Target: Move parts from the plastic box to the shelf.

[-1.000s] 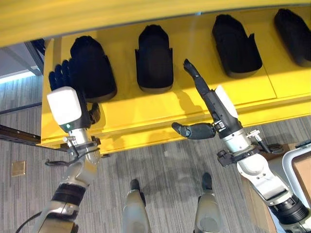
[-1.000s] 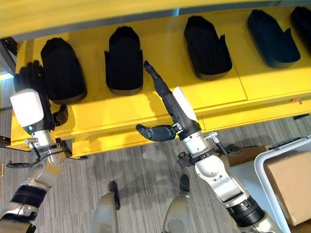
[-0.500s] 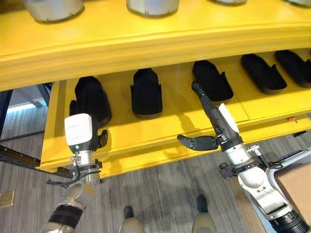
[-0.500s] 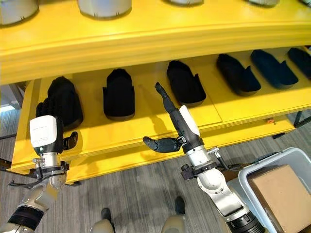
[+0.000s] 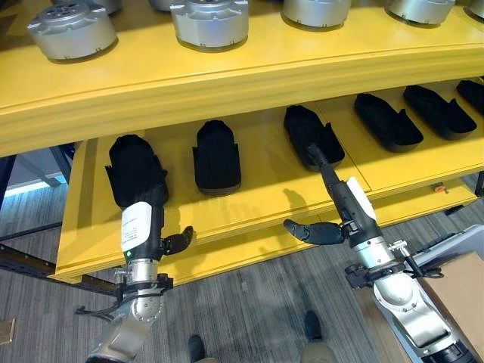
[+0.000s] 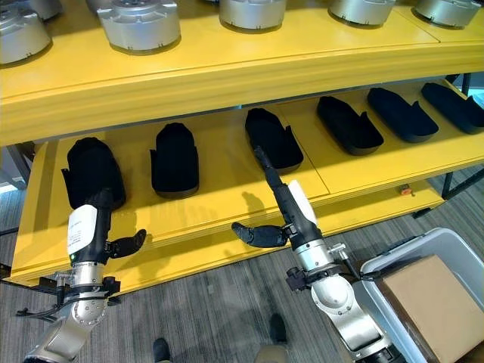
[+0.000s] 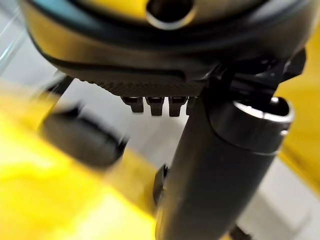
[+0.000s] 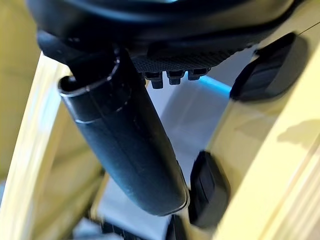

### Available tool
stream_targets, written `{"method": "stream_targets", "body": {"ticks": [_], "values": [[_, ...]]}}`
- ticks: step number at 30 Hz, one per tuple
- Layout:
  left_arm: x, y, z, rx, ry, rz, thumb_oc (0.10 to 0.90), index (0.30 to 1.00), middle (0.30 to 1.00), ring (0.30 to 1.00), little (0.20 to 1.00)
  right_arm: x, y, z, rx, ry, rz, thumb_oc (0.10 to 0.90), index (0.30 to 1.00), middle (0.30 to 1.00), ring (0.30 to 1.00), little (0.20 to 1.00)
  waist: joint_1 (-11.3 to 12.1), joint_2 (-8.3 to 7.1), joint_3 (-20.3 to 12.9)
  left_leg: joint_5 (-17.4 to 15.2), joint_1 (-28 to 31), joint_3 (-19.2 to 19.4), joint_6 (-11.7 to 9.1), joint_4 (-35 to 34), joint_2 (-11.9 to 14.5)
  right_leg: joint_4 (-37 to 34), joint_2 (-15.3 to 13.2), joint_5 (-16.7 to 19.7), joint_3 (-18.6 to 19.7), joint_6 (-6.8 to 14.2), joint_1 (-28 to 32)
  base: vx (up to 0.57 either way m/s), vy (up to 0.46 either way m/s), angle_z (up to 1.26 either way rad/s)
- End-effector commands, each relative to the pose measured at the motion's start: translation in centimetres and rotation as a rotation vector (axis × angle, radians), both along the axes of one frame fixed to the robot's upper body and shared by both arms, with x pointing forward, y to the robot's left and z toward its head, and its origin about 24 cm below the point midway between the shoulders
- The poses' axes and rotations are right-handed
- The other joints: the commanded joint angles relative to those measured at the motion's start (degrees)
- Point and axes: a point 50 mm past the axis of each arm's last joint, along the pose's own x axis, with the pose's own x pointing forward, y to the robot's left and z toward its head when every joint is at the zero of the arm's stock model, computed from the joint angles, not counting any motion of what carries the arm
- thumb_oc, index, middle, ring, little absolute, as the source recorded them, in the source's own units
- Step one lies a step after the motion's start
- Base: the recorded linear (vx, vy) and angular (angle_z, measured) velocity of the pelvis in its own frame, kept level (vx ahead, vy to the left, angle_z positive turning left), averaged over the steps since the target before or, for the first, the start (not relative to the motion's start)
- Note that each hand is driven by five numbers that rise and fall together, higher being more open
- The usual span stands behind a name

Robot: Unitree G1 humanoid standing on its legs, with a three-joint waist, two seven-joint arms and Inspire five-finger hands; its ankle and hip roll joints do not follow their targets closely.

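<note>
Both of the robot's dark hands stand raised before the yellow two-tier metal shelf (image 5: 227,76), fingers straight and thumbs out to the side, holding nothing. The left hand (image 5: 147,223) sits at the near left, its fingertips over the leftmost black moulded part (image 5: 134,168) on the lower tier. The right hand (image 5: 336,198) reaches toward the third black moulded part (image 5: 306,130) from the left; whether its fingertips touch that part cannot be told.

Compared with a second ago, the camera has tipped up and back: the upper tier and its row of silver round metal housings (image 5: 210,21) have come into sight, and more black parts show along the lower tier to the right. The arms have stayed at much the same posts by the shelf, the left hand's fingertips still over the leftmost part. That suggests a placing is finished and the next part has yet to be fetched.

The grey plastic box (image 6: 442,253) lies at the near right on the floor, cut off by the frame edge; a brown cardboard sheet (image 6: 435,302) covers what shows of its inside, so whether parts remain in it is hidden. The wrist views are blurred, showing each thumb against yellow shelf and dark shapes. The upper housings are cropped at the far edge.
</note>
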Motion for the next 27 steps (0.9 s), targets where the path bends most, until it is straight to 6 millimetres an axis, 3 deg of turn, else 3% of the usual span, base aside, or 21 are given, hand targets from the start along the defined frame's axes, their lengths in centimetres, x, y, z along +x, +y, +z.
{"method": "stream_targets", "body": {"ticks": [1, 5, 12, 16, 22, 27], "values": [[0.3, 0.0, 3.7, -0.236, -0.127, -0.204, 0.9, 1.0, 1.0, 1.0, 1.0, -0.5, -2.5, 3.9, 0.166, -0.183, -0.045, 0.9, 1.0, 1.0, 1.0, 1.0, 0.87, 0.36, -3.0, -3.67, -0.04, -0.07, 3.92, 0.13, 0.26, 1.55, -0.63, -5.83, -6.49, -0.87, 3.09, 0.0, 0.0, 0.0], [-1.4, -0.4, 2.9, -0.393, -0.084, -0.294, 0.9, 1.0, 1.0, 1.0, 1.0, -1.1, -4.1, 2.4, 0.238, -0.107, -0.079, 0.9, 1.0, 1.0, 1.0, 1.0, 0.91, 0.52, -2.99, -4.25, 1.03, 0.22, 4.4, 0.52, -0.14, 2.16, -0.94, -6.02, -6.79, -0.61, 3.86, 0.03, 0.017, -0.01], [-0.8, -0.4, 3.3, -0.429, -0.107, -0.297, 0.9, 1.0, 1.0, 1.0, 1.0, -1.2, -3.7, 2.4, 0.185, -0.143, -0.048, 0.9, 1.0, 1.0, 1.0, 1.0, 1.19, 0.41, -3.68, -4.84, 2.18, -0.14, 5.0, 0.39, -0.79, 2.47, -1.31, -6.1, -7.69, -0.52, 5.05, 0.05, 0.001, 0.0], [-0.1, -0.9, 3.5, -0.443, -0.096, -0.325, 0.9, 1.0, 1.0, 1.0, 1.0, -0.2, -1.8, 3.5, 0.154, -0.186, 0.06, 0.9, 1.0, 1.0, 1.0, 1.0, 2.42, 0.29, -3.91, -5.02, 2.29, -1.14, 5.08, 0.51, -1.11, 2.14, -1.46, -5.92, -8.6, -0.61, 5.75, 0.04, -0.029, 0.07], [0.2, -2.1, 2.7, -0.493, -0.031, -0.376, 0.9, 1.0, 1.0, 1.0, 1.0, 2.0, 2.9, 5.6, 0.081, -0.264, 0.226, 0.9, 1.0, 1.0, 1.0, 1.0, 7.28, -0.02, -4.28, -4.63, 2.05, -3.46, 4.75, 0.16, -1.03, 1.58, -1.33, -6.17, -11.63, -0.81, 7.4, 0.04, -0.056, 0.18], [0.4, -2.5, 2.4, -0.485, 0.0, -0.411, 0.9, 1.0, 1.0, 1.0, 1.0, 3.4, 5.1, 6.4, 0.035, -0.247, 0.29, 0.9, 1.0, 1.0, 1.0, 1.0, 9.54, -0.31, -4.3, -4.15, 1.72, -4.41, 4.38, 0.01, -0.66, 1.27, -1.3, -6.28, -13.19, -0.91, 8.36, 0.02, -0.043, 0.28]]}}
